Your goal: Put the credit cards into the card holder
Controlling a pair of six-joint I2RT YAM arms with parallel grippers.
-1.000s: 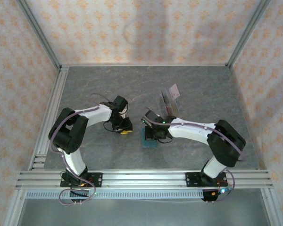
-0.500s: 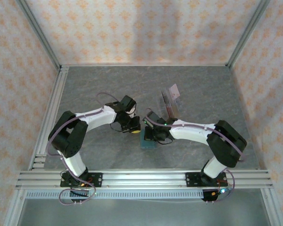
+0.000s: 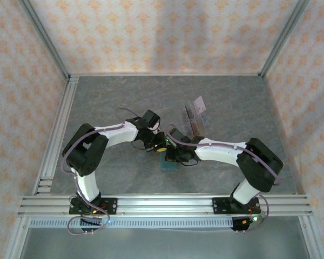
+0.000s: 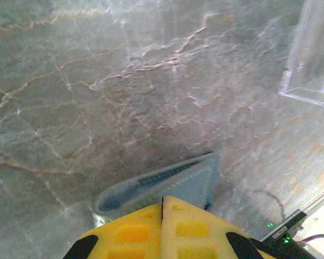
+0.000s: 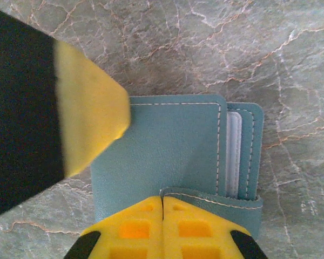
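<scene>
Looking first at the top view, you have the holder [image 3: 169, 165] just below the middle of the frame. The left gripper [image 3: 161, 147] and right gripper [image 3: 173, 155] meet over its upper edge. The cards [image 3: 200, 103] sit in the clear stand [image 3: 193, 117] up and to the right, untouched.

In the left wrist view, the left gripper is pressed together and empty at the bottom edge. The holder lies just beyond it, cover gaping a little.

In the right wrist view, the right gripper, also pressed together and empty, sits over the strap at the bottom. The left gripper's tip is at the cover's left edge.

Opening the holder looks like your step. Pin it with the right, work the left tip under the cover, and lift slowly so it doesn't skid.
</scene>
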